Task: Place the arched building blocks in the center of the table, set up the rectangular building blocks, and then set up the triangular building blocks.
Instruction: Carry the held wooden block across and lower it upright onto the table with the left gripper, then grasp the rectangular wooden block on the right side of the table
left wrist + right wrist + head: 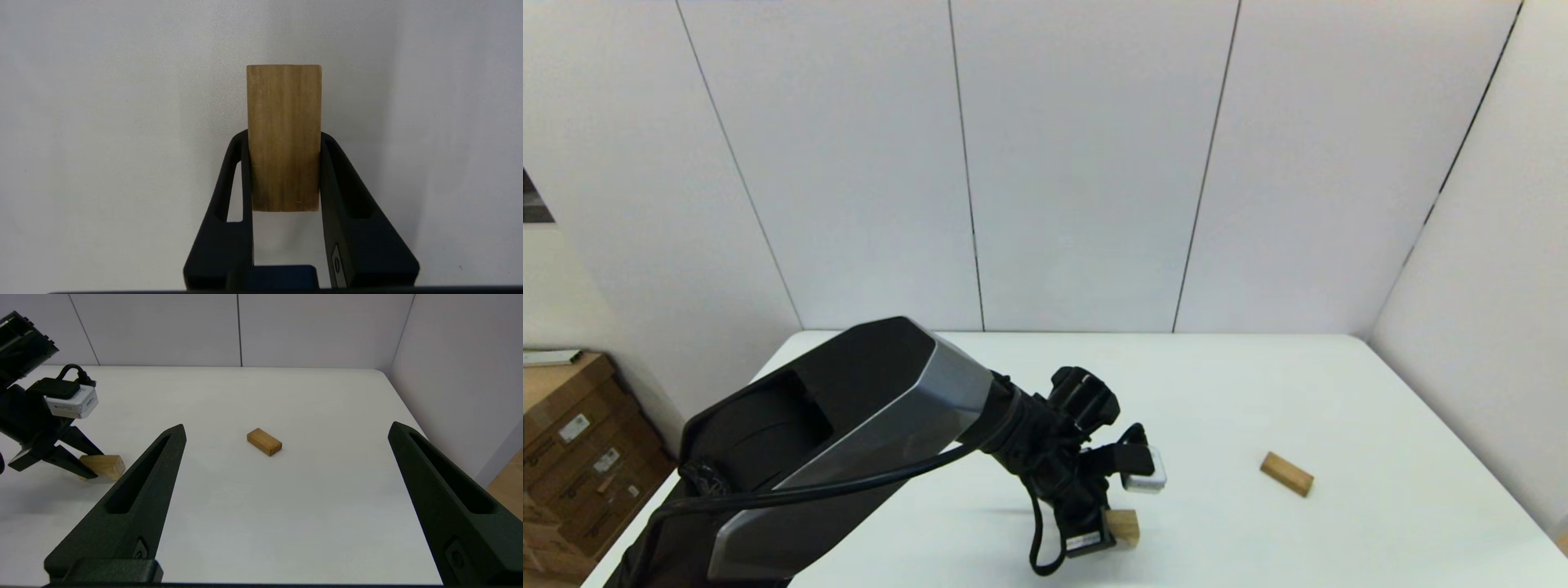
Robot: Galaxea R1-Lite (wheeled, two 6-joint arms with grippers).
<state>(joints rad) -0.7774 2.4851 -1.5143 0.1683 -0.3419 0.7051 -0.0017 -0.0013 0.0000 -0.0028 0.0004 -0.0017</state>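
My left gripper point(1112, 532) is down at the table point(1258, 384) near its front middle, shut on a light-tan wooden block point(284, 102), the arched building block. Its fingers point(345, 179) press both long sides; the cut-out does not show. The right wrist view shows this block point(107, 465) resting on or just above the white surface, between the left gripper's point(94, 465) fingers. The rectangular building block point(1287, 474), a slim tan cuboid, lies flat to the right, also seen ahead of my right gripper point(287, 425), which hangs open above the table. The triangular building block is out of view.
White wall panels close the table's far and right sides. Cardboard boxes point(572, 457) stand on the floor beyond the left edge. Bare white tabletop lies between the two blocks point(196, 428).
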